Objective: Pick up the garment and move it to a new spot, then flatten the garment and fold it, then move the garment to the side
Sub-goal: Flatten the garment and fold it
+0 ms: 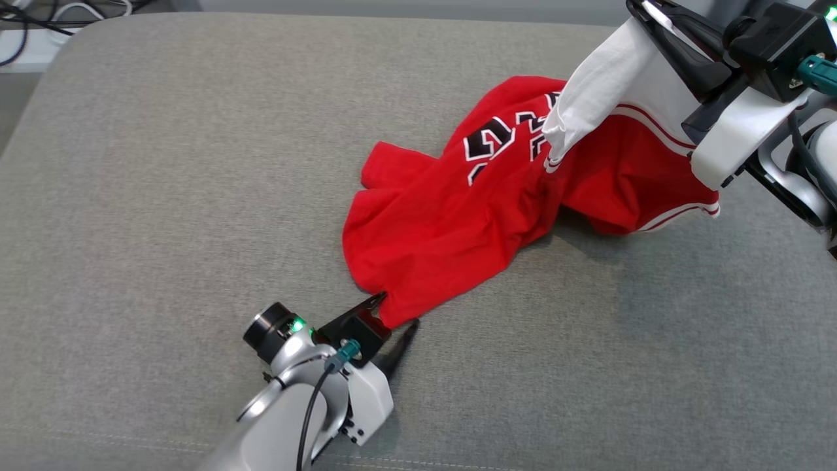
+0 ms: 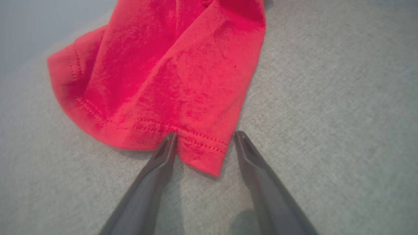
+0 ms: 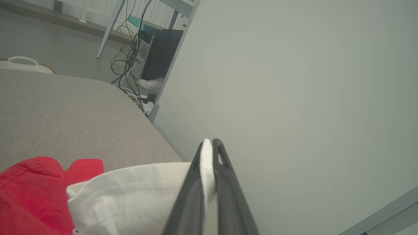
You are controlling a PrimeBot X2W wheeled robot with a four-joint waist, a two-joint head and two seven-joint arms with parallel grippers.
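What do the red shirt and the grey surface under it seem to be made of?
The shirt: soft knit cloth, perhaps cotton, matte; it drapes in folds and its hem is stitched. The surface: woven grey fabric, matte, likely upholstery; a fine weave shows.

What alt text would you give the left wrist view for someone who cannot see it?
A red garment lies crumpled on a grey fabric surface; the open left gripper straddles its stitched hem corner.
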